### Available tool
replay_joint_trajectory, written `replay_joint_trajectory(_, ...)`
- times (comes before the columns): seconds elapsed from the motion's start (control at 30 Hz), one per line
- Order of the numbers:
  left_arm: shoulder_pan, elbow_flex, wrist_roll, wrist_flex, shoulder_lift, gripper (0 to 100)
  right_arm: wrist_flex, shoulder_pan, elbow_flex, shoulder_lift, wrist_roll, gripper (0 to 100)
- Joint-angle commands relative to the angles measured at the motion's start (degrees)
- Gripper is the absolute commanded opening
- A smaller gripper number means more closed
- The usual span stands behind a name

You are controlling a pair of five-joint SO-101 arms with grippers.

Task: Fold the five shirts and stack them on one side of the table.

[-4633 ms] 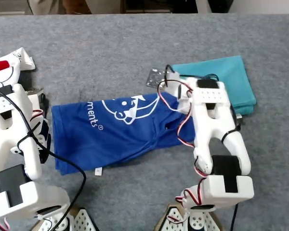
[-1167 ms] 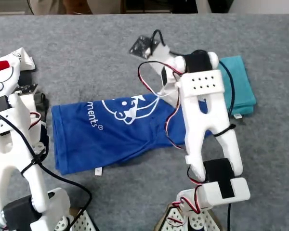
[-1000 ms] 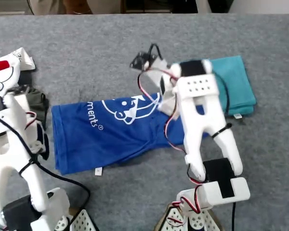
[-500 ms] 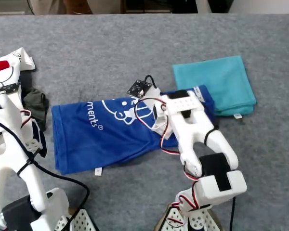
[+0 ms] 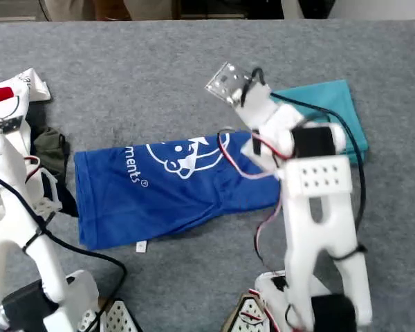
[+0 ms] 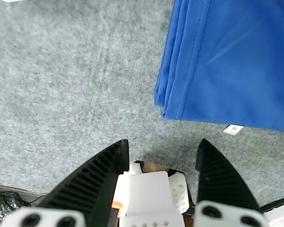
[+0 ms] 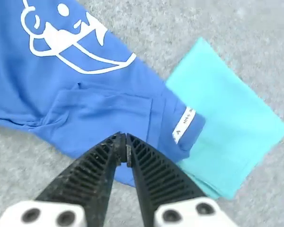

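A blue shirt (image 5: 166,187) with a white print lies partly folded across the middle of the table. Its collar end with a white label (image 7: 184,124) overlaps the edge of a folded teal shirt (image 5: 339,104) at the back right. My right gripper (image 7: 122,138) hangs shut above the blue shirt's collar end with nothing between its fingers; the right arm (image 5: 315,180) stands raised there. My left gripper (image 6: 163,144) is open over bare table just off the blue shirt's (image 6: 236,61) near left corner. The left arm (image 5: 14,180) stands at the left edge.
A white shirt with red print (image 5: 14,90) lies at the far left, with a dark olive garment (image 5: 52,146) beside it. A small white tag (image 5: 141,245) sticks out at the blue shirt's front hem. Grey cloth covers the table (image 5: 124,69).
The right arm dipped over the blue shirt's right end, then rose and swung back toward the teal shirt. The left arm turned and rose a little, uncovering more of the olive garment.
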Motion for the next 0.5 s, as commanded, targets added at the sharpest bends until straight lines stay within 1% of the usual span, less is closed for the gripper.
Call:
replay_joint_trajectory(0.0,-0.26,-4.84,0.0,0.62,4.7,24,-0.97,1.1,6.02,-7.08,-0.44,0.2)
replay_joint_trajectory(0.1,0.18,-7.91,0.18,0.53,13.32,24,-1.41,1.19,13.14,-14.29,-0.35,0.2)
replay_joint_trajectory(0.3,4.92,-19.87,0.62,-0.26,31.43,24,-5.71,1.19,25.98,-28.79,-0.09,0.2)
replay_joint_trajectory(0.47,6.77,-29.63,2.73,-0.88,42.42,24,-6.68,1.19,31.25,-34.42,-0.09,0.2)
